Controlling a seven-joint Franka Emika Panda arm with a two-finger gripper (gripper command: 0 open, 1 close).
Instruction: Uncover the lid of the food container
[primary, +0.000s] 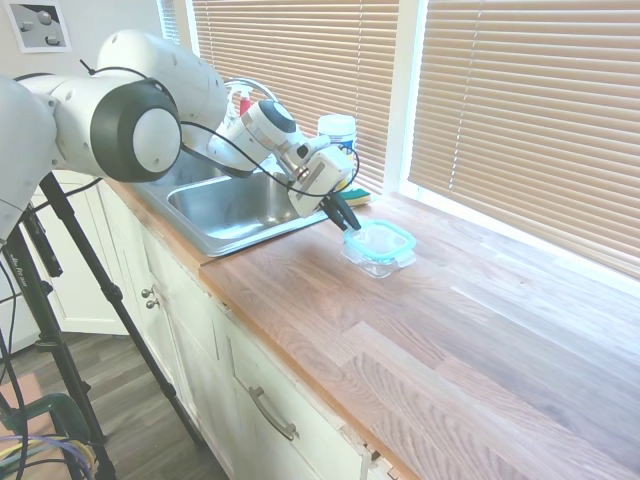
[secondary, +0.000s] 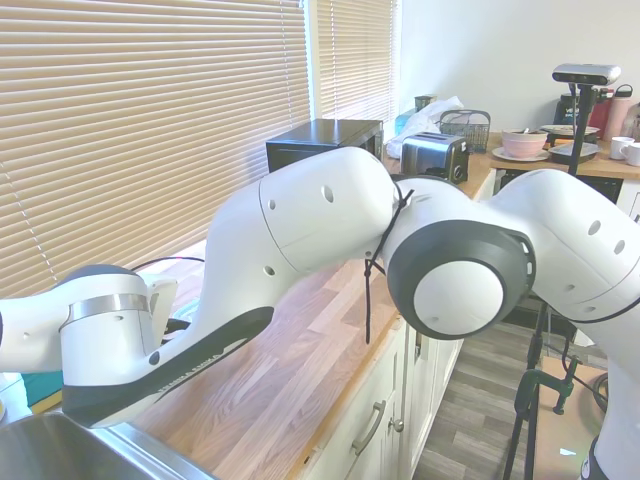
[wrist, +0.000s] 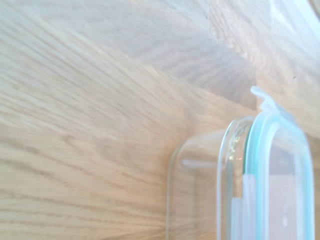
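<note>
Since the lid (primary: 381, 238) sat on the container (primary: 378, 262), the gripper (primary: 345, 217) angled at its near edge, jaws seemingly closed, grip unclear

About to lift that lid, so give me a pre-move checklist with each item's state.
1. Lid on the container: ok, it sits on top, teal rim showing.
2. Gripper at the lid's near edge: ok, fingertips are at the rim.
3. Fingers closed on the lid: cannot tell; the tips look close together.
4. Snap tabs released: cannot tell; the wrist view shows two tabs only.
5. Counter beside the container free for setting the lid down: ok.
6. Sink edge clear of the container: ok, apart.
</note>
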